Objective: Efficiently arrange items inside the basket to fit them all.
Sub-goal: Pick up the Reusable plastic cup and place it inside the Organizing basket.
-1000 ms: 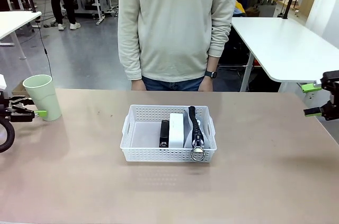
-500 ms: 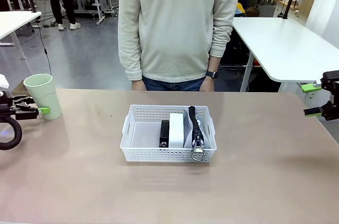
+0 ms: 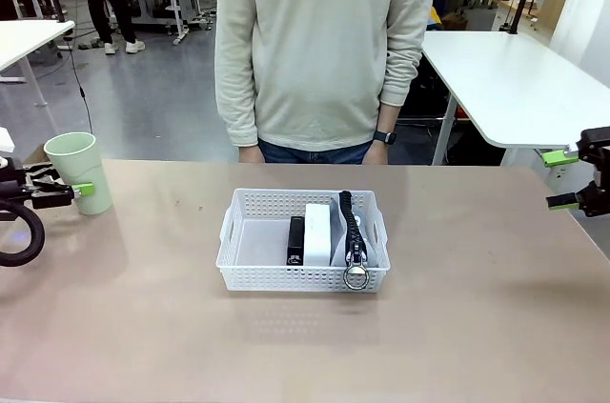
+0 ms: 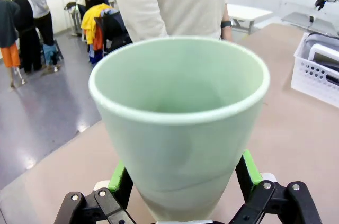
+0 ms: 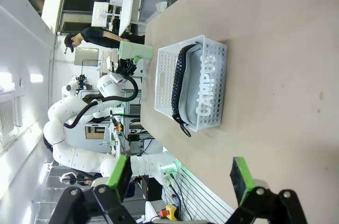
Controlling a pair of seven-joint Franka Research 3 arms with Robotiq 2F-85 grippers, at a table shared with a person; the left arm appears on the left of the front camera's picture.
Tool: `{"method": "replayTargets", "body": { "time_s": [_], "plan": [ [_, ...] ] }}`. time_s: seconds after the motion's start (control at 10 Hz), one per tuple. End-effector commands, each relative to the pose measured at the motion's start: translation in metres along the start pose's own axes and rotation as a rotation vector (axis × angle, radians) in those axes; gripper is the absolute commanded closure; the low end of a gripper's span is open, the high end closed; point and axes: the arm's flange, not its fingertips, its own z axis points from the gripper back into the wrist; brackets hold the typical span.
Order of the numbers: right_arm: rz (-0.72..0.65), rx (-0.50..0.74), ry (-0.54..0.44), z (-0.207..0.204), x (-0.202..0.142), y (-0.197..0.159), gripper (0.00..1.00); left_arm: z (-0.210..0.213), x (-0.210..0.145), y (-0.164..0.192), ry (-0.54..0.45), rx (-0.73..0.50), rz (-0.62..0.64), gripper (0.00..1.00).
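Observation:
The pale green cup [image 3: 78, 171] is upright at the table's left edge, with my left gripper [image 3: 59, 191] shut on its lower part. In the left wrist view the cup [image 4: 183, 123] sits between both green pads [image 4: 117, 175] of my left gripper [image 4: 184, 173]. The white lattice basket [image 3: 229, 231] stands mid-table. It holds the black stapler [image 3: 296, 239], the white box [image 3: 318, 230] and the grey pouch [image 3: 355, 231], all in its right half. My right gripper [image 3: 562, 179] hangs open at the table's right edge, far from the basket [image 5: 212, 83].
A person [image 3: 319, 50] stands at the table's far side behind the basket, hands low at the table edge. The basket's left half is bare. Wide bare tabletop [image 3: 143, 308] lies between the cup and the basket. A white table [image 3: 505, 79] stands beyond at right.
My left gripper has risen slightly and shifted a little to the right with the cup. The right gripper and the basket have not moved.

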Motion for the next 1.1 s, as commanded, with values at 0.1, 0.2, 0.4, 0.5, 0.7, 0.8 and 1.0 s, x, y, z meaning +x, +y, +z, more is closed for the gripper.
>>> {"method": "replayTargets", "body": {
  "time_s": [0.1,0.2,0.4,0.5,0.7,0.8,1.0],
  "plan": [
    [-0.010,-0.004,0.010,0.003,-0.001,0.002,0.00,0.001,0.007,-0.004,-0.081,-0.010,-0.030,0.00],
    [-0.010,-0.004,0.010,0.003,-0.001,0.002,0.00,0.000,0.012,-0.005,-0.108,-0.011,-0.029,0.00],
    [-0.010,-0.004,0.010,0.003,-0.001,0.002,0.00,-0.005,0.016,-0.006,-0.112,-0.024,-0.025,0.00],
    [-0.010,-0.004,0.010,0.003,-0.001,0.002,0.00,-0.006,0.015,-0.006,-0.100,-0.021,-0.027,0.00],
    [-0.010,-0.004,0.010,0.003,-0.001,0.002,0.00,-0.006,0.016,-0.006,-0.102,-0.010,-0.017,0.00],
    [-0.010,-0.004,0.010,0.003,-0.001,0.002,0.00,-0.006,0.018,-0.006,-0.097,-0.020,-0.027,0.00],
    [-0.010,-0.004,0.010,0.003,-0.001,0.002,0.00,-0.004,0.020,-0.008,-0.090,-0.011,-0.036,0.58]
  ]
}}
